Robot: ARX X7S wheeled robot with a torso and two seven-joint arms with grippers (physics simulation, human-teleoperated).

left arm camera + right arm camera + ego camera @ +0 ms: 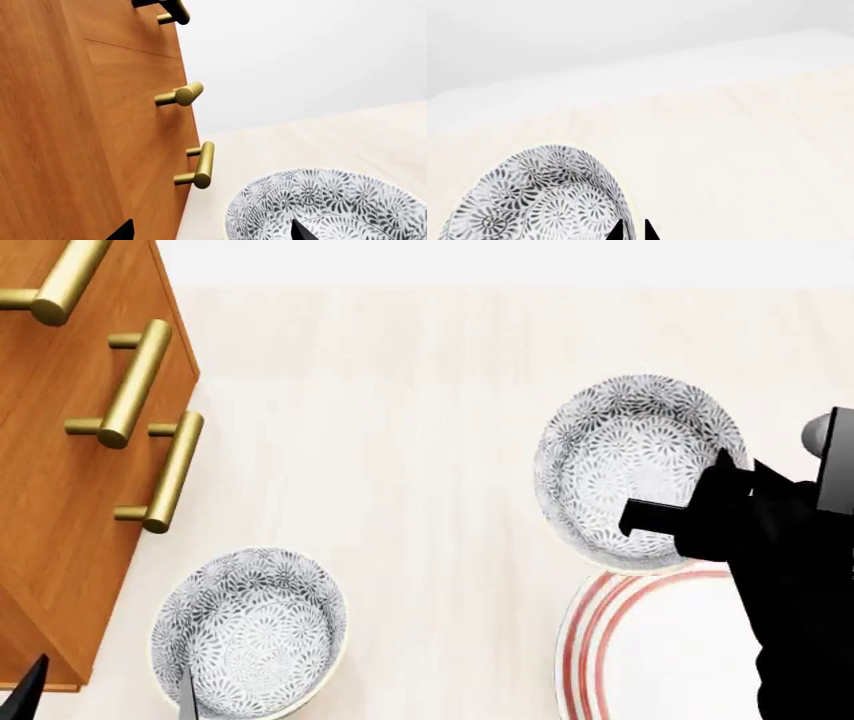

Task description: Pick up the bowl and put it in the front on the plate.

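Note:
The bowl (625,455) (540,200), white with a dense grey-blue floral pattern, is at the right in the head view. Its near edge covers the far rim of the red-ringed white plate (594,635). My right gripper (638,516) (632,231) is shut on the bowl's rim, one finger inside and one outside. My left gripper (212,232) (107,695) is open, its fingertips wide apart. One tip is over a second, alike bowl (327,205) (247,630) and the other is by the cabinet.
A wooden cabinet (80,125) (54,490) with brass bar handles (200,165) (160,470) stands along the left, close to the second bowl. The surface is a pale wood tabletop (400,420) with a white wall behind it.

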